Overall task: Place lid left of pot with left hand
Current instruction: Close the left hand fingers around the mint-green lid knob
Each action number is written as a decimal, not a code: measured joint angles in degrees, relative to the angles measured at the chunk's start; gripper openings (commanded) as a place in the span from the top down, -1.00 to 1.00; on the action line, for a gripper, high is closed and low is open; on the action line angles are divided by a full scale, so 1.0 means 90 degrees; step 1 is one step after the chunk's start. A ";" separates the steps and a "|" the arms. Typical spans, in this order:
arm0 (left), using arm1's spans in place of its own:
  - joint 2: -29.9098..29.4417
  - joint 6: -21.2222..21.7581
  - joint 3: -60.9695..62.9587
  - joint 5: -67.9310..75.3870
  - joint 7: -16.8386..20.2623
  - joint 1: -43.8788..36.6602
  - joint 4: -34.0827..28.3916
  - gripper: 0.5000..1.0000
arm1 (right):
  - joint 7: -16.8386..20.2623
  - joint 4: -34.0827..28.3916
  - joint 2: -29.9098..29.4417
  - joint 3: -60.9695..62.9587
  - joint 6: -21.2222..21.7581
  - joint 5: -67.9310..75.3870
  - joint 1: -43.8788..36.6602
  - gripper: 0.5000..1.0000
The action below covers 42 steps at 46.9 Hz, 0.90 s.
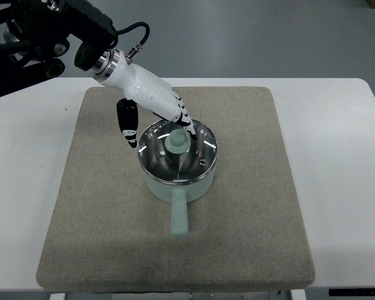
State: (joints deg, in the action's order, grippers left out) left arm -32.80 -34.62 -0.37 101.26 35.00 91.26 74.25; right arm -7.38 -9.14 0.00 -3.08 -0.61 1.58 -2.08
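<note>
Reaching in from the upper left, over the far-left rim of the pale green saucepan (pixel 175 187), left hand (pixel 151 106) with fingertips (pixel 189 129) down at the knob (pixel 175 144) of the glass lid (pixel 194 155); thumb hanging apart, just outside the saucepan's left rim; cannot tell whether clamped on the knob. Lid seated on the saucepan, handle (pixel 179 216) pointing toward the near edge. Under the saucepan, grey mat (pixel 250 206) on white table (pixel 337 187).

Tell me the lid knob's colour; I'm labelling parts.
Pale mint green, like the pot; the knob shows clearly in the top view.
</note>
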 measured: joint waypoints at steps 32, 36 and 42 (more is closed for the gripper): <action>0.0118 0.0129 -0.0056 0.0016 0.0000 -0.0043 -0.0065 -0.97 | 0.0000 0.0000 0.0000 0.0000 0.0000 0.0000 0.0000 -0.69; 0.0129 0.0237 -0.0055 0.0013 0.0000 -0.0069 -0.0086 -0.97 | 0.0000 0.0000 0.0000 -0.0001 0.0000 0.0000 0.0001 -0.69; 0.0130 0.0509 -0.0038 0.0013 0.0000 -0.0144 -0.0115 -0.96 | 0.0000 0.0000 0.0000 -0.0002 0.0000 0.0000 -0.0002 -0.69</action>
State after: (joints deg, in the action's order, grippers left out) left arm -31.64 -30.04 -0.71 101.37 35.00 89.97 73.21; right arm -7.38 -9.14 0.00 -3.09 -0.61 1.58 -2.11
